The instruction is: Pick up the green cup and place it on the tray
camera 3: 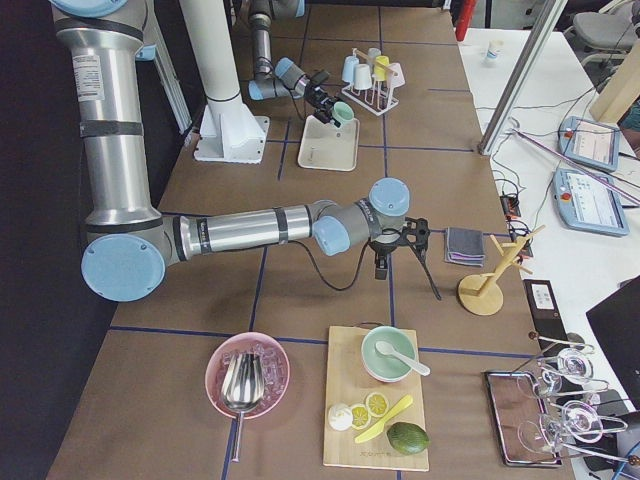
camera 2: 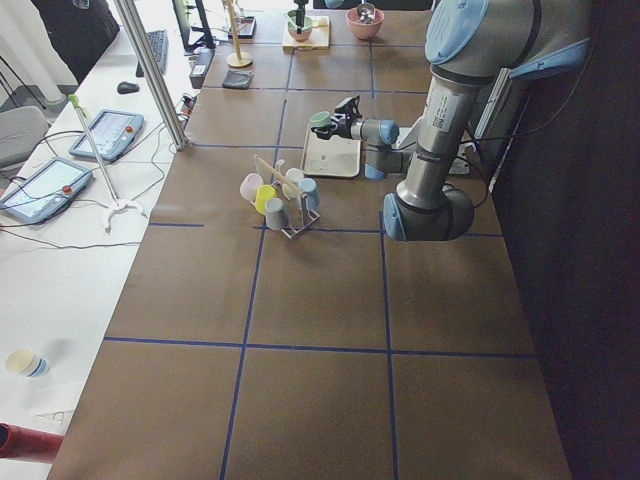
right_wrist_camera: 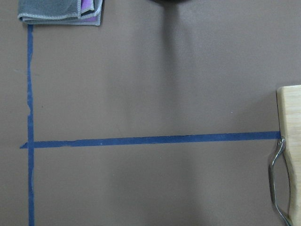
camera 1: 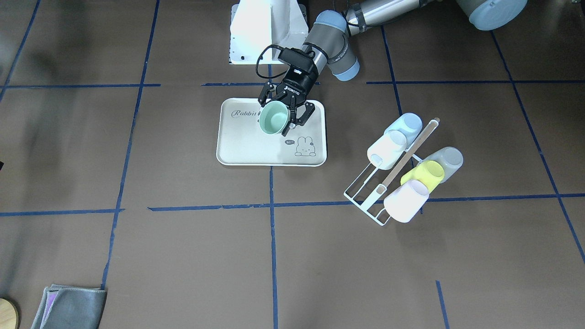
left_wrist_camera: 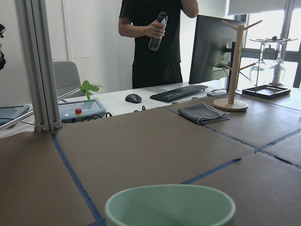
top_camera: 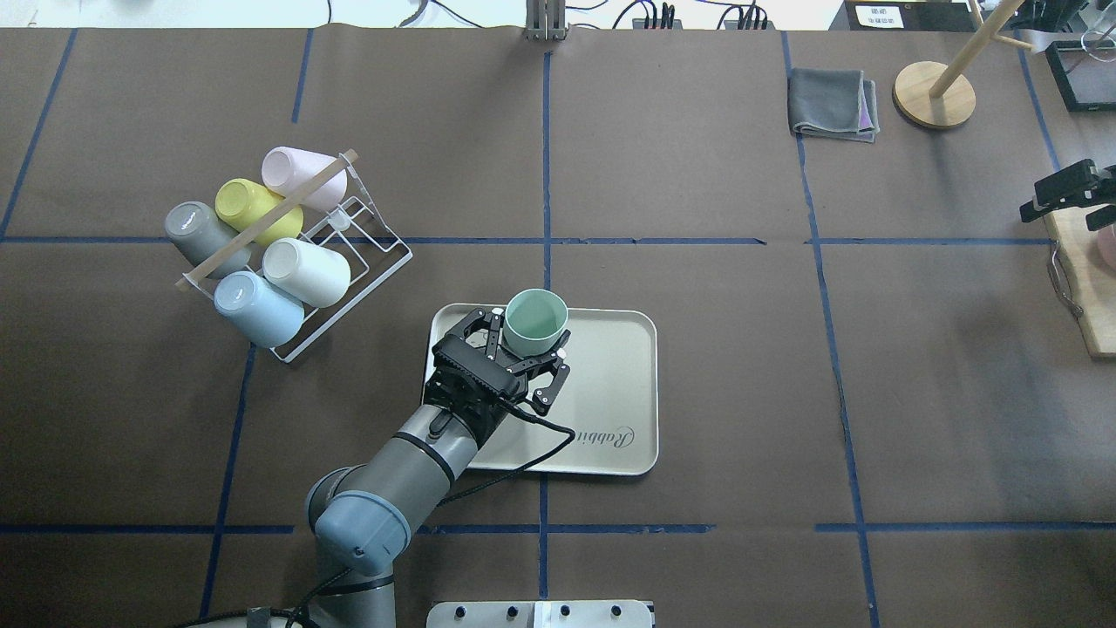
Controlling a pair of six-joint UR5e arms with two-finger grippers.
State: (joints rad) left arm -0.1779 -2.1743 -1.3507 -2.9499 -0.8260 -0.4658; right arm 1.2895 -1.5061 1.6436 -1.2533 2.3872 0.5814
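The left gripper [top_camera: 530, 336], reaching in nearly level, is clamped on the green cup [camera 1: 274, 118]. The cup stands upright between its two fingers, mouth up, held clear above the cream tray [camera 1: 247, 146] on the brown table.

Green cup [left_wrist_camera: 170, 207] base cut by wrist view's bottom edge; right gripper [top_camera: 1065, 202] clipped at overhead edge, opening not discernible.
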